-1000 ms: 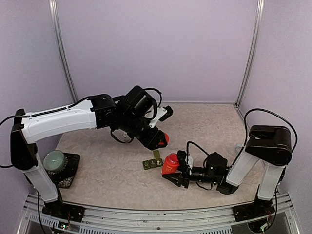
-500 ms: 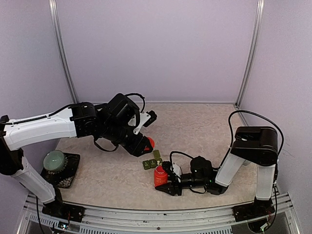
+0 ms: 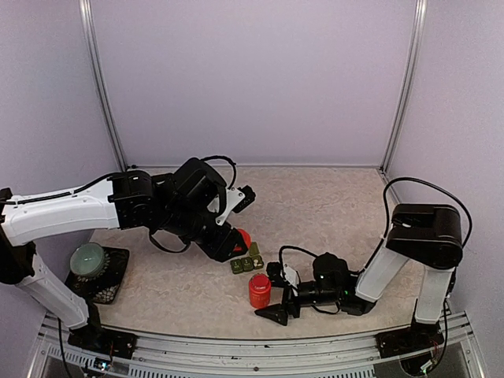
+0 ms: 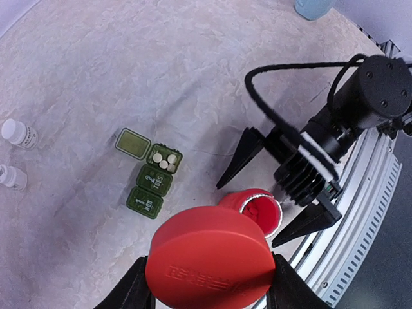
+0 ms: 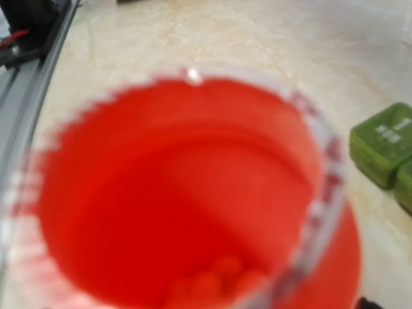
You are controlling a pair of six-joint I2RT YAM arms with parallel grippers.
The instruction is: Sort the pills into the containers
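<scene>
Near the desk's (image 3: 339,205) front edge, I see the right end effector (image 3: 266,292) released, straddling the upright open red bottle (image 3: 259,290). Just beyond lie the containers (image 3: 246,263), one lid open. Farther, the left end effector (image 4: 206,290) grasps the red cap (image 4: 209,257).

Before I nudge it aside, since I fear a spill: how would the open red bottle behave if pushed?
The red bottle stands upright, taller than wide, so a high push would probably tip it. Its cap is off and pills lie inside, so tipping would likely spill them. It looks like rigid plastic, probably light.
</scene>
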